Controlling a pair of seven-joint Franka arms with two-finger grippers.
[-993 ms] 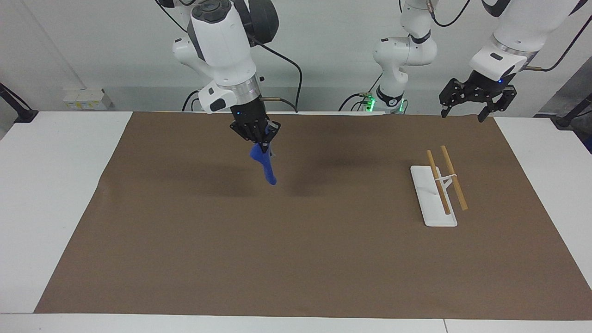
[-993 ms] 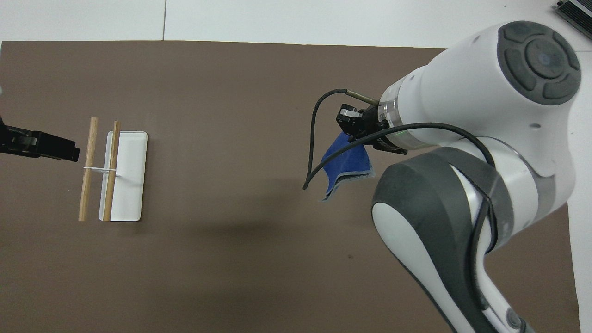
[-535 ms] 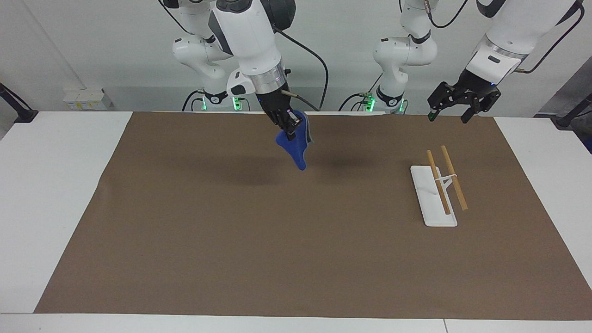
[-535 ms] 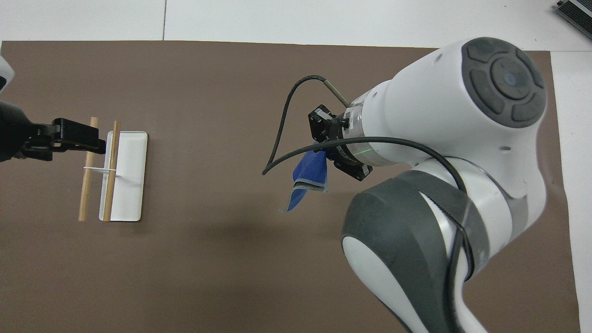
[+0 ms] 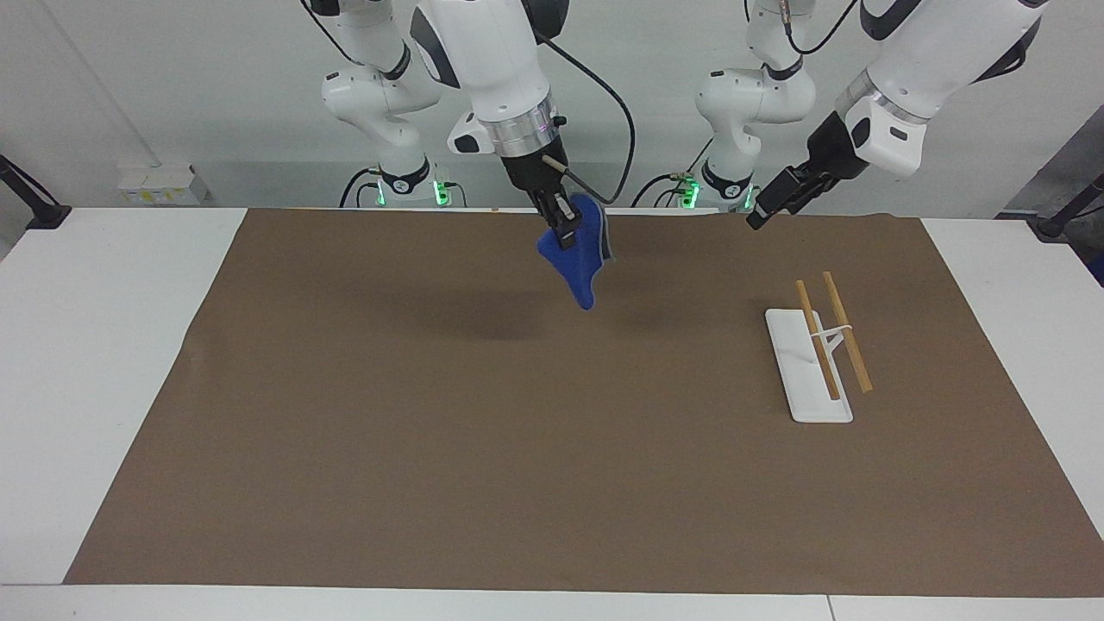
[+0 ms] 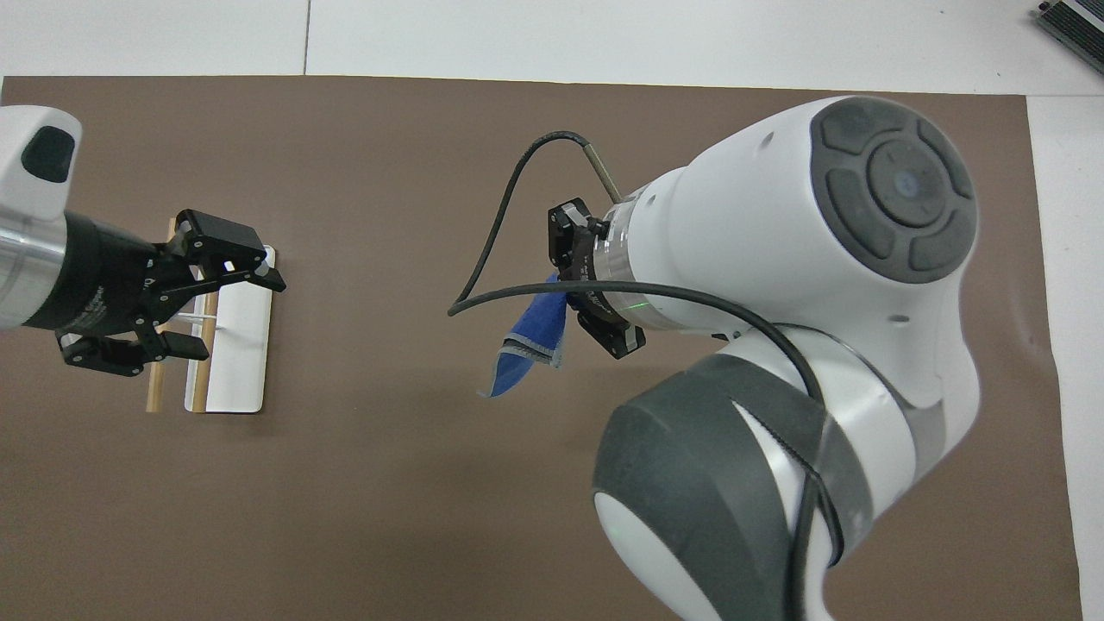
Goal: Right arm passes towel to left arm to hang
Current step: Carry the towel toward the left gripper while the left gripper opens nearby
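My right gripper (image 5: 565, 231) hangs above the middle of the brown mat, shut on the upper corner of the blue towel (image 5: 580, 263). The towel (image 6: 524, 343) dangles below it in a folded point, clear of the mat, its grey edging showing in the overhead view. The right gripper (image 6: 569, 293) is partly hidden there by its own wrist. My left gripper (image 5: 759, 216) is raised and pointing mostly down, with a wide gap still between it and the towel. In the overhead view the left gripper (image 6: 228, 312) is open and overlaps the rack.
A rack with a white base (image 5: 806, 379) and two wooden rods (image 5: 848, 336) stands on the mat toward the left arm's end. The brown mat (image 5: 431, 448) covers most of the white table (image 5: 95, 345).
The right arm has carried the towel sideways toward the left arm and lifted it a little. The left gripper has swung in over the rack and turned, still pointing mostly down.
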